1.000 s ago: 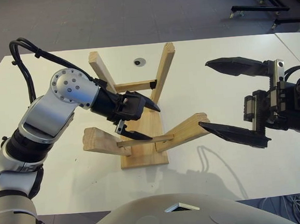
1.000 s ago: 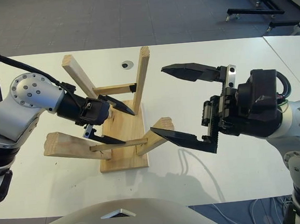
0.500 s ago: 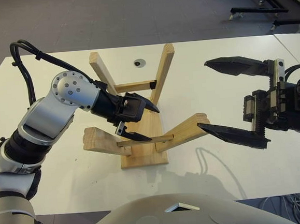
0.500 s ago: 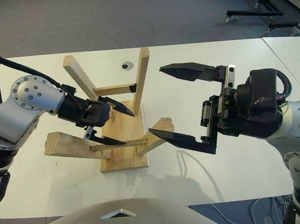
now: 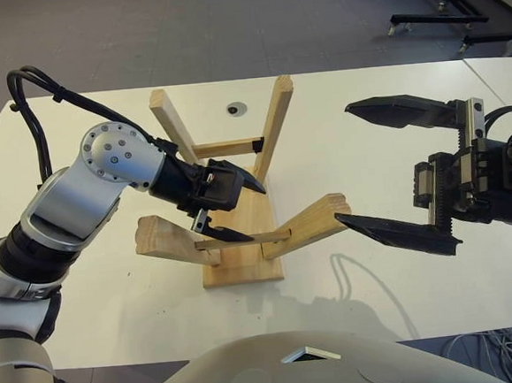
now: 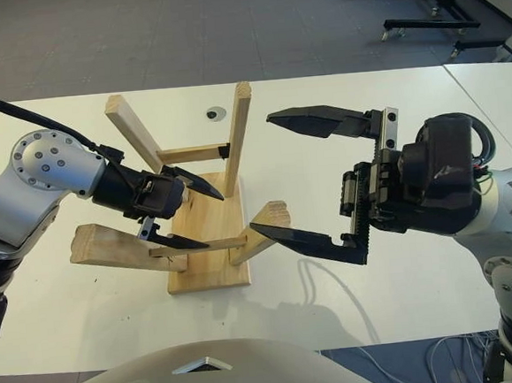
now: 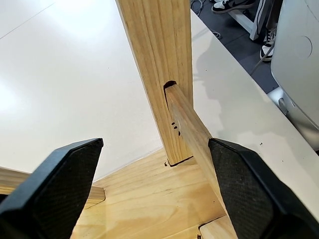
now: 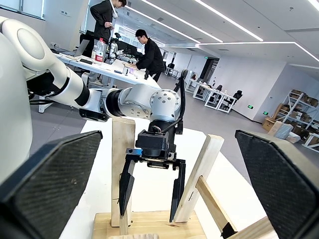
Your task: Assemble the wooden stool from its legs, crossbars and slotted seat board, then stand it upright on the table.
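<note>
Now the upturned stool (image 5: 239, 262) lies mid-table, left gripper (image 5: 256, 213) spread open astride its six-o'clock crossbar (image 5: 242, 240), right gripper (image 5: 343, 165) gaping at three o'clock: best pinch gently, keeping the bar seated.

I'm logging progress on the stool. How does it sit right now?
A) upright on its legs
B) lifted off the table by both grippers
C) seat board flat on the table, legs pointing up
C: the seat board lies flat on the table and the legs stick up from it.
</note>
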Robot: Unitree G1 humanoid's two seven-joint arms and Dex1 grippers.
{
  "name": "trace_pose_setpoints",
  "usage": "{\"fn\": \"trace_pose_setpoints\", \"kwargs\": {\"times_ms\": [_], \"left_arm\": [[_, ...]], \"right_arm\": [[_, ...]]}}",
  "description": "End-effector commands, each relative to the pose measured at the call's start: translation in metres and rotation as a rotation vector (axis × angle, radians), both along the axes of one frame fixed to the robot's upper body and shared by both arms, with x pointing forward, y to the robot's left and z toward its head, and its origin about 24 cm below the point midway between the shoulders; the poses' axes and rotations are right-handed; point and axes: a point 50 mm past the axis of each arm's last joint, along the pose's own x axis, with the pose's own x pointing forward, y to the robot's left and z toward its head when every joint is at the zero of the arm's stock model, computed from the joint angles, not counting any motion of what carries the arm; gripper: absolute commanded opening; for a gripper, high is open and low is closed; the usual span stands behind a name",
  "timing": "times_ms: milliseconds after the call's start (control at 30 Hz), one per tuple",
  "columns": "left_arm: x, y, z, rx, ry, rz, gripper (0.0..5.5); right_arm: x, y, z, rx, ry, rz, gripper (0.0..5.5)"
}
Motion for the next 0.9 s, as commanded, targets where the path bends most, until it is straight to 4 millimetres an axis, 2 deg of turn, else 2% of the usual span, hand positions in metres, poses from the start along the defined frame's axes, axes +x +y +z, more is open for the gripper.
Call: {"fn": "trace_pose_setpoints", "kwargs": {"times_ms": [33,467,567,767,900], "left_arm": [[-0.003,0.021,-0.041,0.199,0.103,0.098,3.88],[0.004,0.028,-0.06,0.194,0.185,0.195,3.88],[0.001,0.027,-0.06,0.198,0.185,0.181,3.88],[0.001,0.023,-0.046,0.116,0.161,0.164,3.88],[0.004,0.022,-0.029,0.012,0.154,0.199,3.88]], "right_arm": [[-0.001,0.002,0.004,-0.008,-0.008,0.03,4.92],[0.001,0.006,0.003,0.003,-0.001,0.056,4.92],[0.002,0.004,0.003,0.012,-0.001,0.052,4.92],[0.006,-0.006,-0.002,0.049,0.021,0.013,4.92],[0.009,-0.015,-0.011,0.053,0.043,-0.028,4.92]]}}
